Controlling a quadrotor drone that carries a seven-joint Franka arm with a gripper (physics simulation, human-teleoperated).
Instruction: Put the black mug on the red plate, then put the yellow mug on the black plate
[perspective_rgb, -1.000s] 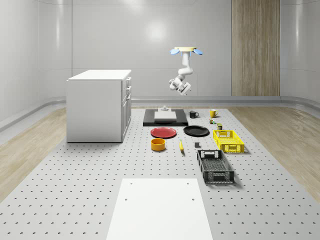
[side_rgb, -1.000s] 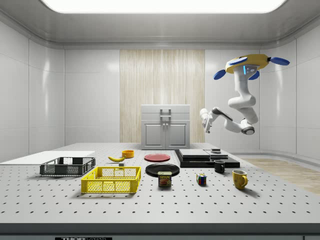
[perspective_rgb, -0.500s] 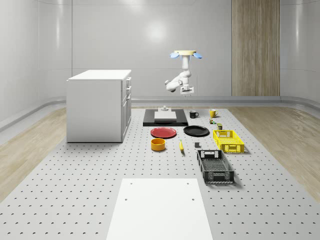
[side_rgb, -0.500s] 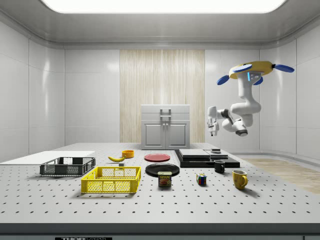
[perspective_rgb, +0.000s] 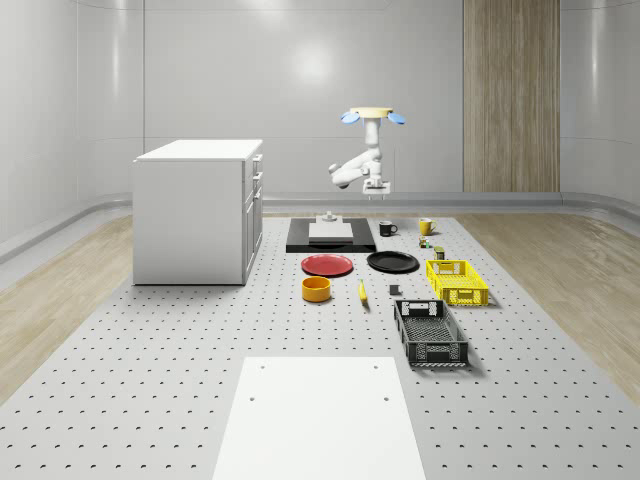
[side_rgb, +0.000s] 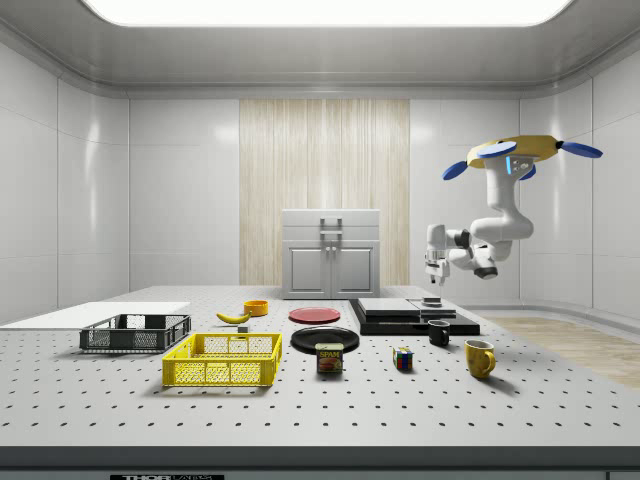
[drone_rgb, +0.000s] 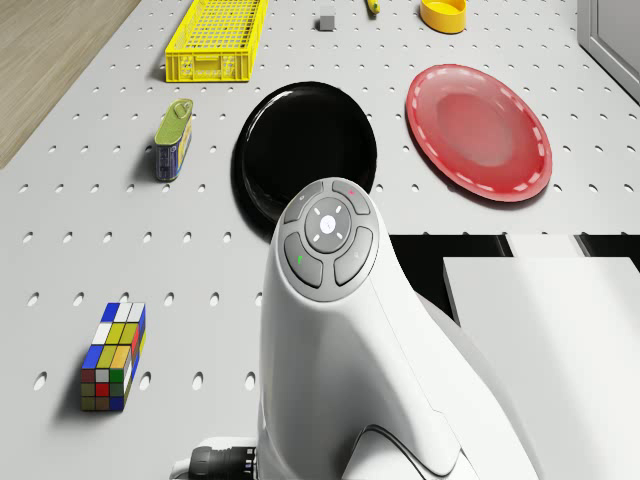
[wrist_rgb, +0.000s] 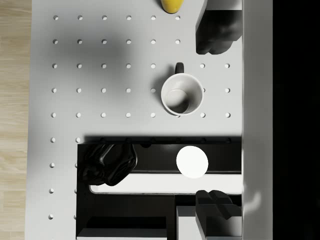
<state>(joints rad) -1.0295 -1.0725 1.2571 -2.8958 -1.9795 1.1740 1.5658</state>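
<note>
Two plates (perspective_rgb: 327, 265), both bare

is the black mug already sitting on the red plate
No, in the side view the black mug stands on the table beside the yellow mug, well apart from the red plate, which is bare.

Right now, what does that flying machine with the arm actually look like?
The drone has a flat yellow body with blue rotors at its edges and a small blue light on its side. Below it hangs a glossy white arm of rounded, tube-like segments with dark joints. In the drone view, one segment carries a grey round button pad with tiny green and pink marks. The fingers look black.
</note>
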